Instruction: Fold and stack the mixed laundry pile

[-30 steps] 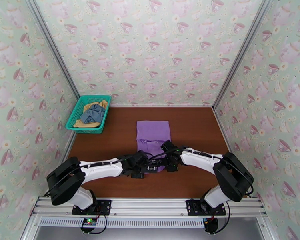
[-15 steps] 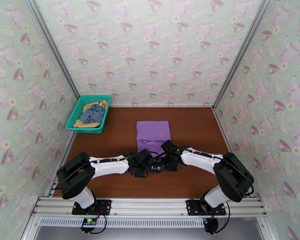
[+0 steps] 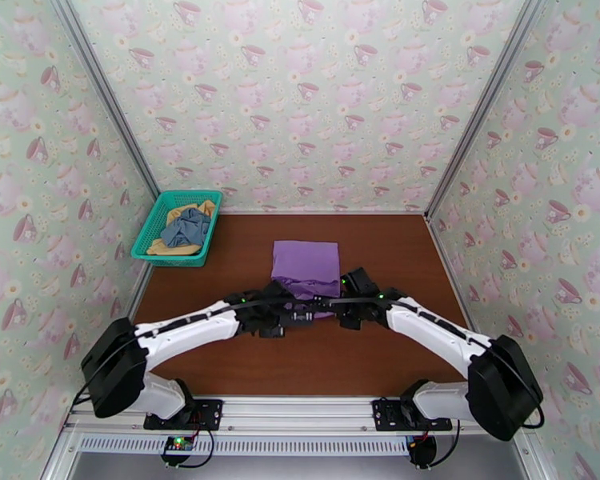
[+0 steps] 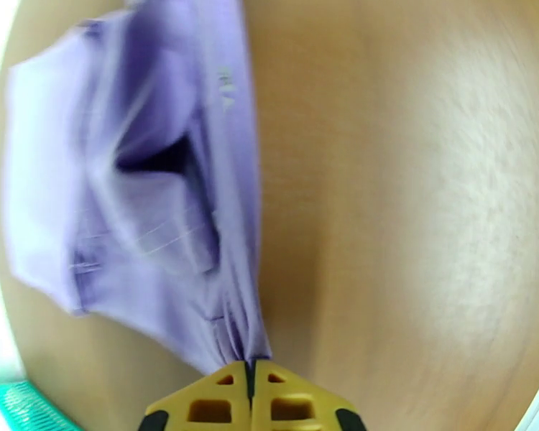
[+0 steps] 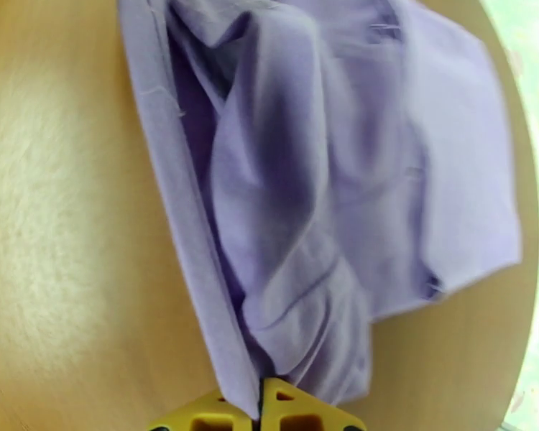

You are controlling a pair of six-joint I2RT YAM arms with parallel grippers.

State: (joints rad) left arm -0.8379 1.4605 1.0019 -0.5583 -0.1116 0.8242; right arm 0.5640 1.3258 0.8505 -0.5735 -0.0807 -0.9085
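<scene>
The left gripper and right gripper have both just pinched shut on the near hem of the purple T-shirt, well right of the basket, and raised it, so its fold is beginning while 2 other garments wait inside that basket.

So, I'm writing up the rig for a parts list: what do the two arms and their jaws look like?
Left arm and right arm match: white shells on the links, bulky black joints, thin black cables along them, small green lights near the wrists. The jaws are mustard-yellow with cut-out windows.
</scene>
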